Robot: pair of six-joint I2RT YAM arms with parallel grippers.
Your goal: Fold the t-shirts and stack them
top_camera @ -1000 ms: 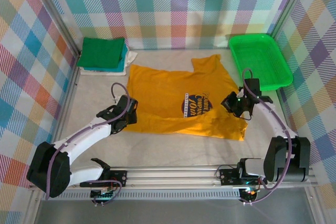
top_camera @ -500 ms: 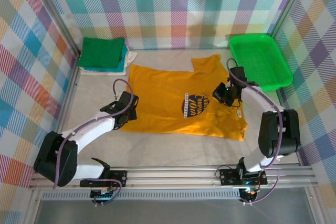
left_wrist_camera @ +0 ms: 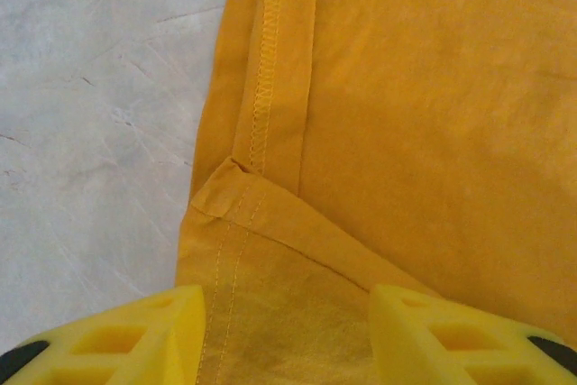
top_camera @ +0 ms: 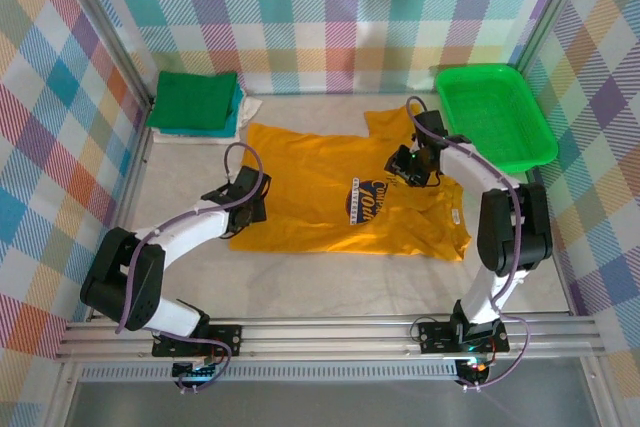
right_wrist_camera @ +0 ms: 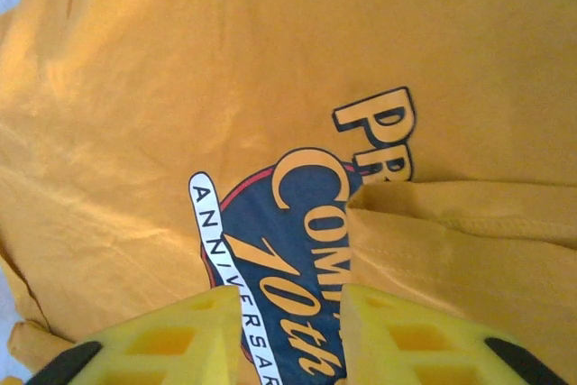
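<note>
- A yellow shirt (top_camera: pixel 310 172) lies spread, front up, in the middle of a grey table (top_camera: pixel 330 282)
- The left gripper (top_camera: pixel 247 209) sits on the shirt's left edge, toward the near corner
- In the left wrist view its fingers (left_wrist_camera: pixel 117 340) are spread wide; between them lies the stitched hem, with one corner turned over on itself
- The right gripper (top_camera: pixel 405 163) is over the shirt's chest, just behind the dark-blue logo (top_camera: pixel 372 199)
- In the right wrist view its fingers (right_wrist_camera: pixel 162 340) stand a narrow gap apart with the logo showing between them; a doubled-over flap of cloth reaches the right-hand finger
- A folded stack (top_camera: pixel 197 99), green on top, sits at the back left corner, well apart from both grippers
- A green tray (top_camera: pixel 530 132) stands at the back right
</note>
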